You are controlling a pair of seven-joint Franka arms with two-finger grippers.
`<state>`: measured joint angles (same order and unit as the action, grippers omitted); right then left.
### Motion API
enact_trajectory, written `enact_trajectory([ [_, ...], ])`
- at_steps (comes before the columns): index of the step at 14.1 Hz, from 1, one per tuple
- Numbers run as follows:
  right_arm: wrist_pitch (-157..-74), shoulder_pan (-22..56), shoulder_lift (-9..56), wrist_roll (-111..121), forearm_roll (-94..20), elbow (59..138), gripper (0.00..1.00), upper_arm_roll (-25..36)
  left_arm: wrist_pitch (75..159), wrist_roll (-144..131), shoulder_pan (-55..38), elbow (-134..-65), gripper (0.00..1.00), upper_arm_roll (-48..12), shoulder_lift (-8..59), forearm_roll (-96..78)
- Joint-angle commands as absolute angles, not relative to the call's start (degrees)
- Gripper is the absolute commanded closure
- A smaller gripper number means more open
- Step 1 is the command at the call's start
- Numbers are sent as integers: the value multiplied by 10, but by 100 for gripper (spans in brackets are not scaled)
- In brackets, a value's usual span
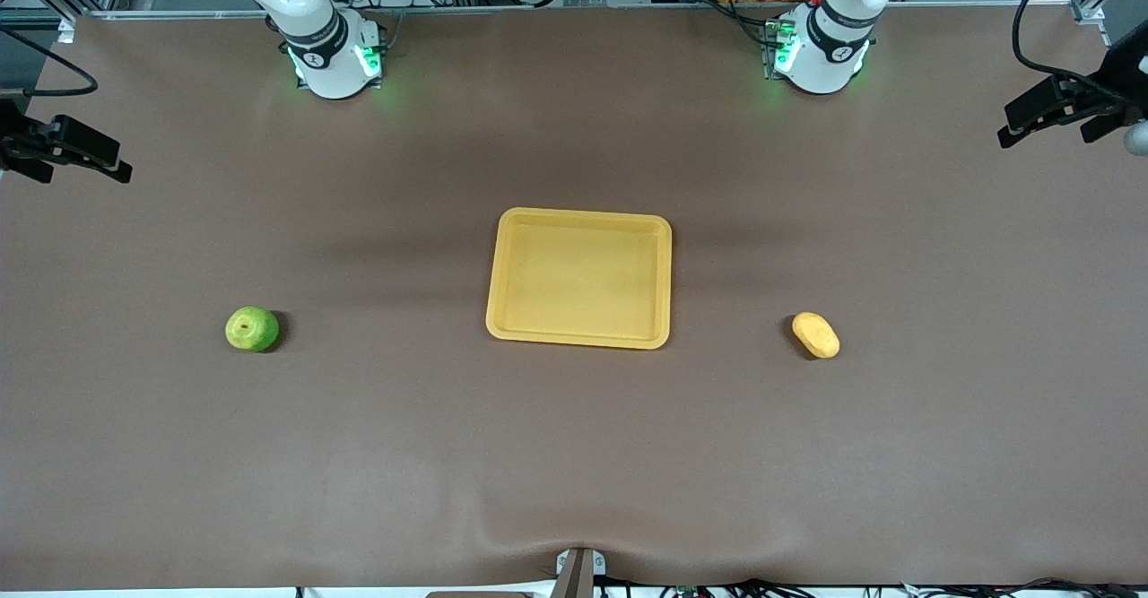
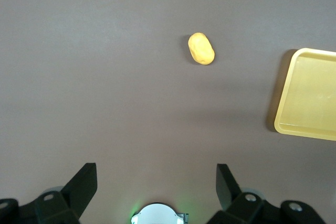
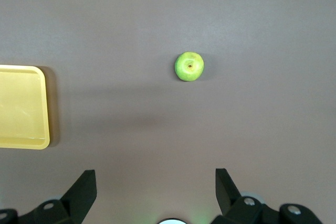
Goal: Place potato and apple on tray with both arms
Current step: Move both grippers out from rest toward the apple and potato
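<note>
Potato (image 1: 815, 334): oblong yellow lump lying on the brown table (image 1: 574, 455), toward the left arm's end, well apart from the tray (image 1: 504, 275). Also seen from the left wrist cam (image 2: 201, 48), w/ a tray corner (image 2: 286, 108) at the edge of that view.

Apple (image 1: 252, 328): round green fruit, stem dimple facing up, on the table toward the right arm's end; about as near the front cam as the potato. Also in the right wrist view (image 3: 189, 66), w/ part of the tray (image 3: 46, 108) to one side.

Tray: yellow-orange rectangle w/ low rim, at mid-table between the two fruits, touching neither; nothing lies in it.

Left pincer (image 2: 156, 182): fingers spread wide, nothing between them; held high over bare table at the left arm's end, looking down on the potato. Its tips (image 2: 84, 179) are dark wedges at the frame edge.

Right pincer (image 3: 155, 182): likewise released and empty, fingers (image 3: 85, 182) apart, high over the table at the right arm's end, apple below in view.

Arm bases: left (image 1: 821, 51) and right (image 1: 332, 56), both white, lit green.
</note>
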<state>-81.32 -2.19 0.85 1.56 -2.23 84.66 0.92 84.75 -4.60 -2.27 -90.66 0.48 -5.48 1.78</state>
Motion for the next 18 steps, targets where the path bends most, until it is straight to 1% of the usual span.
enact_trajectory([
  [1, -804, -27, 11, 20, -24, 838, 0, 10, 838, -34, -23, -889, 0, 5, -41, 8],
  [11, -796, -28, 11, 17, -25, 838, 0, 11, 836, -36, -19, -889, 0, 4, -22, 8],
  [18, -796, -29, 11, 17, -26, 837, 0, 11, 852, -40, -20, -888, 0, 4, 47, 7],
])
